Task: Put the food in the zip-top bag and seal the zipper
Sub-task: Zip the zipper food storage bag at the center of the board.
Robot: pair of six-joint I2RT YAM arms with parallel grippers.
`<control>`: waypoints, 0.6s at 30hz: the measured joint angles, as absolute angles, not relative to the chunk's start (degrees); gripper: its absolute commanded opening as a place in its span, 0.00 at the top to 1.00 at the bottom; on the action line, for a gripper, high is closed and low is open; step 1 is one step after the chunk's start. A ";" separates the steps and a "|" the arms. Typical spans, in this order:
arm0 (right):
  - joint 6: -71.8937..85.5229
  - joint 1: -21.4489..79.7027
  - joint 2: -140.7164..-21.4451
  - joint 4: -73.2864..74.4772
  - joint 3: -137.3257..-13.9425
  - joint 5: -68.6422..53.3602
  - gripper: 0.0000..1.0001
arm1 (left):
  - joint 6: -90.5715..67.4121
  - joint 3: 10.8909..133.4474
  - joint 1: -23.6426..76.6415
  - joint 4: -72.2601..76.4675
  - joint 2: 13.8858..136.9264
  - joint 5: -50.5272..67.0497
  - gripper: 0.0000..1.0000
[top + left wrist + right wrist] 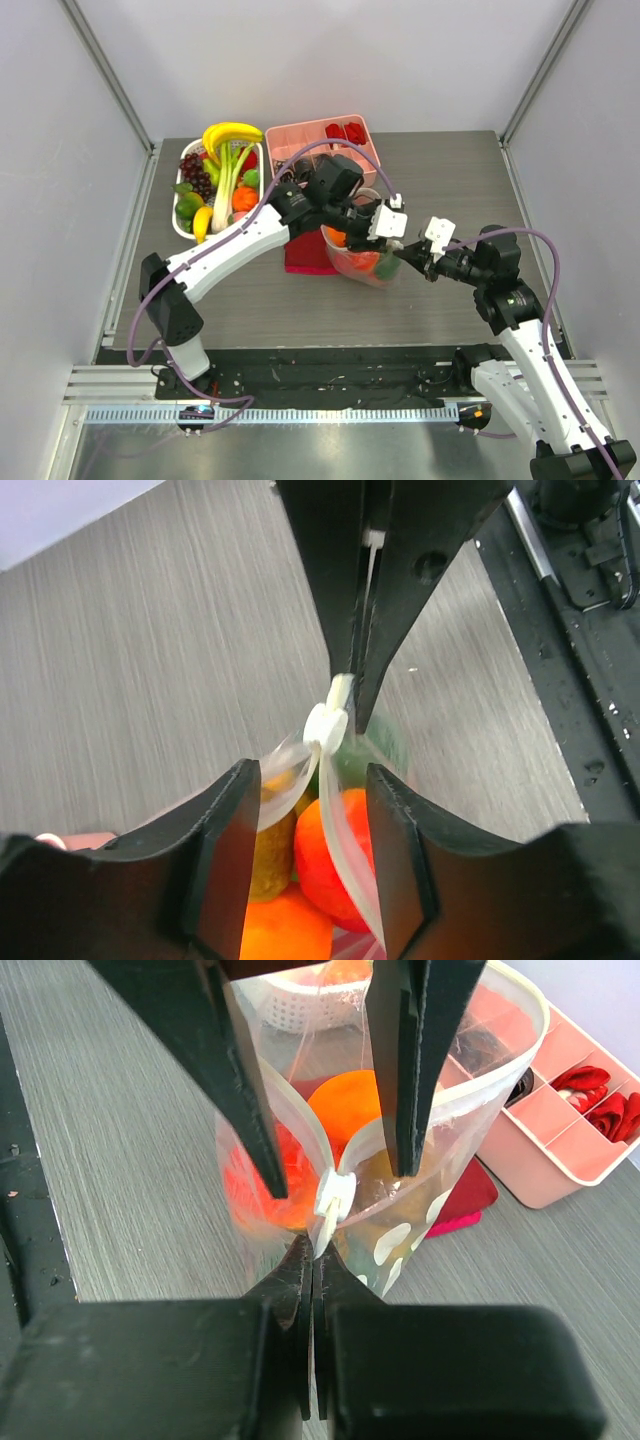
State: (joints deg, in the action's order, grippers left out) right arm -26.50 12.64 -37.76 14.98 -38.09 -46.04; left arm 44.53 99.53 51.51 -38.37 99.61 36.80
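On the grey table, near its middle, the zip-top bag stands upright with its mouth gaping, just beside a red cloth; the food sits inside it, orange, red and green pieces packed together; the left gripper has its fingers spread wide, one either side of the bag's top edge; the right gripper is pinched tight on the end of the zipper, by a small white clip.
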 measured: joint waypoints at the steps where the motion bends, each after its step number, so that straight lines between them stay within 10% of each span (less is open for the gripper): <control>1: -26.61 12.64 -37.76 14.98 -38.09 -46.17 0.99 | 44.23 99.53 51.75 -38.28 99.61 36.69 0.49; 10: -26.87 12.64 -37.91 14.96 -38.09 -46.59 0.99 | 43.75 100.01 53.30 -37.47 99.61 36.64 0.51; 18: -26.92 12.64 -37.91 15.05 -38.09 -46.65 0.99 | 44.03 100.16 54.28 -36.97 99.61 36.60 0.88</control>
State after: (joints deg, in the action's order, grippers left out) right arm -26.92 12.64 -37.91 15.05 -38.09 -46.65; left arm 44.03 100.16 54.28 -36.97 99.61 36.60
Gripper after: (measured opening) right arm 0.017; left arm 0.216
